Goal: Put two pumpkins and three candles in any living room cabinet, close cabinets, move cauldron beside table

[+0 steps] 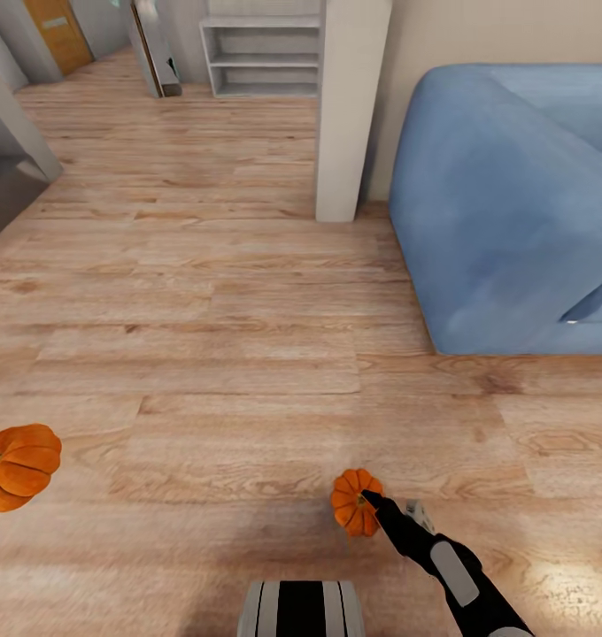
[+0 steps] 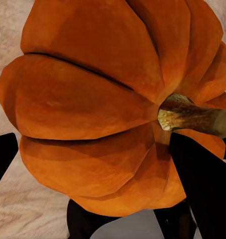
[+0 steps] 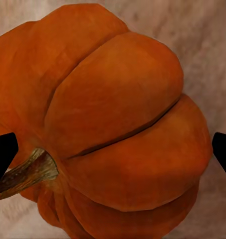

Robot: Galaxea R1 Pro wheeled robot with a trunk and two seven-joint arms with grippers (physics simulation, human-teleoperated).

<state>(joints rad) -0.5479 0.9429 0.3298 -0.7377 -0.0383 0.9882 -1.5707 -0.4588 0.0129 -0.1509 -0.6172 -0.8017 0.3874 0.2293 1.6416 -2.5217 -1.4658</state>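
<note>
Two ribbed orange pumpkins, both off the floor. The left pumpkin (image 1: pixel 18 467) lies sideways, stem (image 2: pixel 192 117) between the left pincer's (image 2: pixel 113 164) fingers. The right pumpkin (image 1: pixel 354 502) sits in the right pincer (image 3: pixel 113 154).

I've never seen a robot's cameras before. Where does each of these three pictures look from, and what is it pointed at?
Head view: from the robot's head, looking down over the wood floor and blue sofa; its right arm and base show.
Left wrist view: along the left fingers at the left pumpkin they hold.
Right wrist view: along the right fingers at the right pumpkin.
Shared: the head view shows both pumpkins.
</note>
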